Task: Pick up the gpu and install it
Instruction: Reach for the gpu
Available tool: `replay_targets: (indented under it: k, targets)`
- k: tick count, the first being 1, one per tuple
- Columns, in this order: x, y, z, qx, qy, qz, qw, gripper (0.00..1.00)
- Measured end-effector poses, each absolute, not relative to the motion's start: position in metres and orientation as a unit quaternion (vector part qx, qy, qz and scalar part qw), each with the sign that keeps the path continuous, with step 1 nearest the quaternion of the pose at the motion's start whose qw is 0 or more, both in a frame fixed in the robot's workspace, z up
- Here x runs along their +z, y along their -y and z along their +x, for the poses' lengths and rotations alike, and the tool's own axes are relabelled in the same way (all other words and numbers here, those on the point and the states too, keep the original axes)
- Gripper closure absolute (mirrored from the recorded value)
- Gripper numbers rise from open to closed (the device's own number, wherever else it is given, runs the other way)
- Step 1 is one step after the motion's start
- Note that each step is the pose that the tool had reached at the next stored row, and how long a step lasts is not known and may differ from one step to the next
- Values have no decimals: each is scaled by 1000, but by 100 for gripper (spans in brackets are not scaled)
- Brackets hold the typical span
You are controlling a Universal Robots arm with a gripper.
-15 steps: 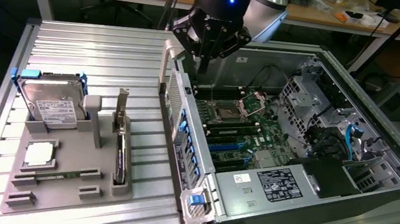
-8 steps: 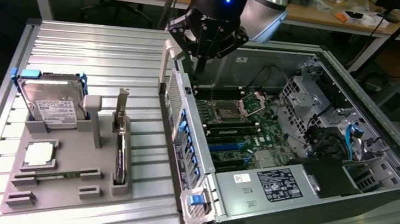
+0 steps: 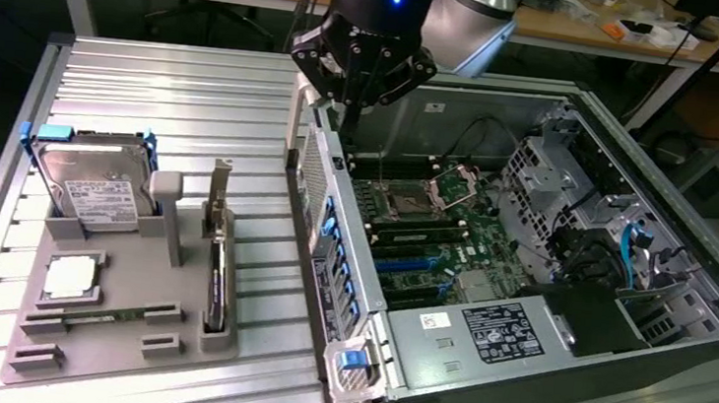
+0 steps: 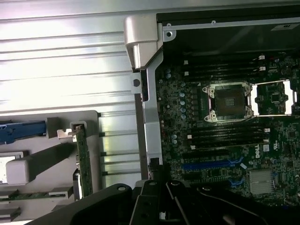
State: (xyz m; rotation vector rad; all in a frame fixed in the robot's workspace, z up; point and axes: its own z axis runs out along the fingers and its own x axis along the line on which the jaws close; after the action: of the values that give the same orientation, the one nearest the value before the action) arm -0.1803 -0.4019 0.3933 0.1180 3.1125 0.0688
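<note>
**Pincer clenched over the case wall, card waiting in its holder**

The black robot pincer [image 3: 343,126] hangs above the near wall of the open grey tower computer case [image 3: 358,365], at the end away from the blue latch. It is clenched and holds nothing.

The gpu [image 3: 218,262], a thin dark expansion card with a long silver bracket, stands on edge in a slot of the grey moulded holder tray [image 3: 121,349]. The tray lies on the ribbed metal surface [image 3: 185,96], at the exterior view's left of the case and well apart from the pincer. In the wrist view the card's [image 4: 83,161] green edge shows beside the case wall.

By my reading the pick-up has not yet begun. A grasp would call for released jaws lined up along the card's top edge.

White lettering on the green motherboard [image 4: 220,140] looks like "DELL". The label on the silver blue-cornered hard drive [image 3: 96,191] and the black-and-white sticker [image 3: 501,334] inside the case are too small to read.
</note>
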Motion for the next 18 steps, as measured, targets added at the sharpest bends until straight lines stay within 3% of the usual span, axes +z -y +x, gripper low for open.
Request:
replay_targets:
  k: [18]
  targets:
    - [393,404,-196,22,-999,38,13,89]
